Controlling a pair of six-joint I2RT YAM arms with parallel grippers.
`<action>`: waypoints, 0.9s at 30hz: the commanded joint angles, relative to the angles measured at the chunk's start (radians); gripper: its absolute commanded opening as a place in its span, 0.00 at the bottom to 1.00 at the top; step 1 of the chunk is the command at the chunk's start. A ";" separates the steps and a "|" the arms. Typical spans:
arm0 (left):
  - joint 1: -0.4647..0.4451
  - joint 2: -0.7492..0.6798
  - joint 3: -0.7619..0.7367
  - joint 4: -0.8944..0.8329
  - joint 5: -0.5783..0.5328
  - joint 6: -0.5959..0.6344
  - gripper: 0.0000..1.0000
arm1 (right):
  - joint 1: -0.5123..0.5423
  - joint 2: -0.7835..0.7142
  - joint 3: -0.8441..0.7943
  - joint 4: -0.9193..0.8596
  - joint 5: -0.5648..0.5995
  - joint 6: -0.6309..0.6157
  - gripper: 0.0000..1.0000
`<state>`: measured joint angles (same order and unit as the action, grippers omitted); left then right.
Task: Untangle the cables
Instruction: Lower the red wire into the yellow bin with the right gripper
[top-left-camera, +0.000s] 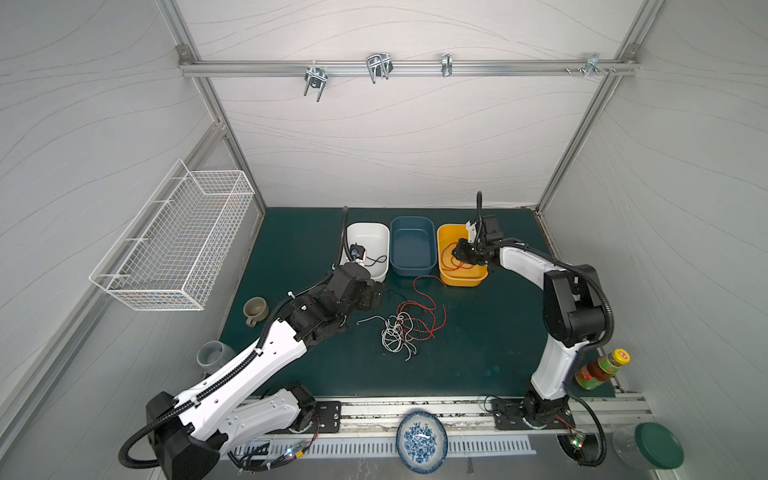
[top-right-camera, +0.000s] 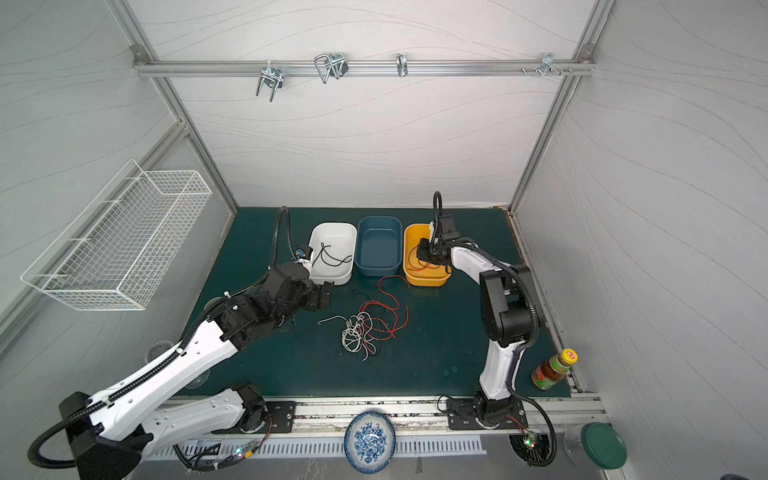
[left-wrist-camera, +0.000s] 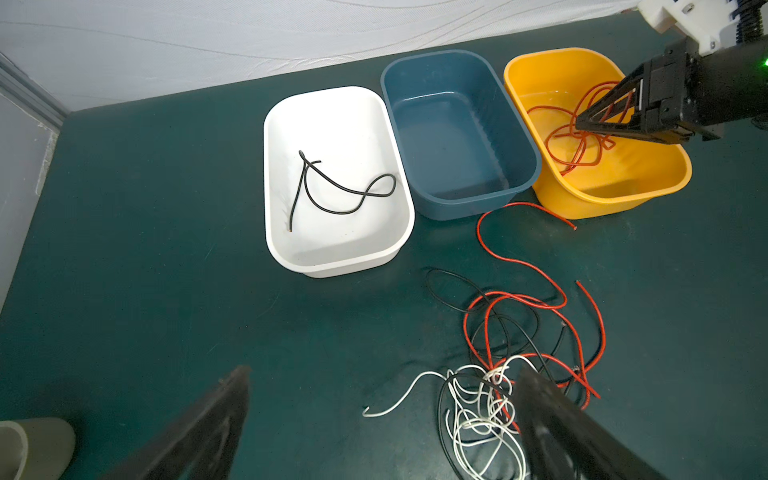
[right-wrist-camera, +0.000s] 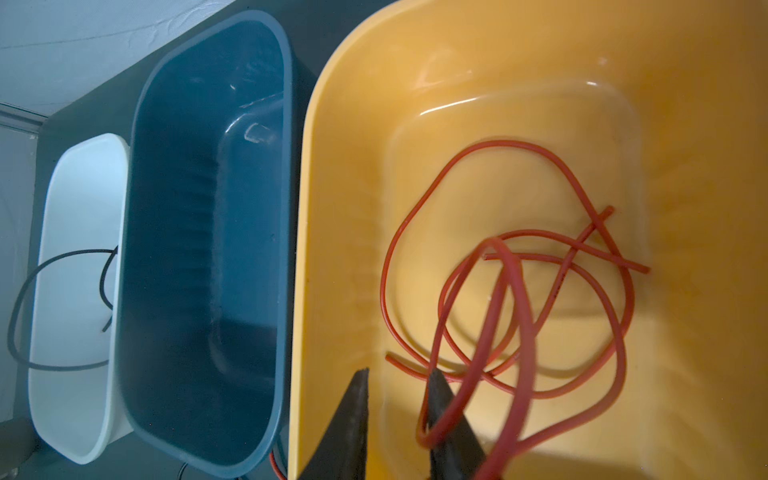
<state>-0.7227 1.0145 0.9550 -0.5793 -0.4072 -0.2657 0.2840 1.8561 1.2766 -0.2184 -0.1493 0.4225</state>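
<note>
My right gripper (right-wrist-camera: 401, 374) sits barely parted in the yellow bin (right-wrist-camera: 353, 124), red cable (right-wrist-camera: 528, 332) over one finger (right-wrist-camera: 455, 451); top views hide the gap.

Soft table mat (top-left-camera: 478, 357): plain dark teal.
White rectangular plastic tub (left-wrist-camera: 332, 120): plain white, inside and out.
Thin black cable in the white tub (left-wrist-camera: 296, 199): solid black.
Blue rectangular plastic tub (left-wrist-camera: 457, 124): dusky slate blue, no pattern.
Yellow rectangular plastic tub (left-wrist-camera: 602, 199): warm orange-yellow.
Thin red cables in the yellow tub (right-wrist-camera: 511, 143): solid red.
Loose tangle of thin cables on the mat (top-left-camera: 405, 328): red, white and black strands mixed.
Round ceramic plate (top-left-camera: 422, 440): white with a dense blue floral pattern.
Small handled cup (top-left-camera: 255, 309): dull olive grey.
Wire mesh basket (top-left-camera: 178, 245): white, fine square grid.
Sauce bottle (top-left-camera: 602, 370): yellow cap, green and red label.
Jar lid (top-left-camera: 658, 444): dark green.
Robot arms (top-left-camera: 266, 357): white shells, black joints.
Enclosure walls (top-left-camera: 395, 145): pale grey-white, faint wavy lines.
</note>
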 joint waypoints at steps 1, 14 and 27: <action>-0.006 0.007 0.033 0.001 -0.002 -0.013 1.00 | 0.002 -0.008 -0.008 -0.036 0.027 -0.017 0.32; -0.005 0.023 0.043 -0.008 0.001 -0.011 1.00 | 0.006 -0.035 0.103 -0.257 0.191 0.006 0.57; -0.007 0.040 0.051 -0.022 0.004 -0.012 1.00 | 0.027 0.057 0.223 -0.356 0.285 -0.030 0.22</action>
<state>-0.7231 1.0473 0.9577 -0.5980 -0.4038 -0.2657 0.3054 1.8755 1.4807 -0.5201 0.1192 0.3973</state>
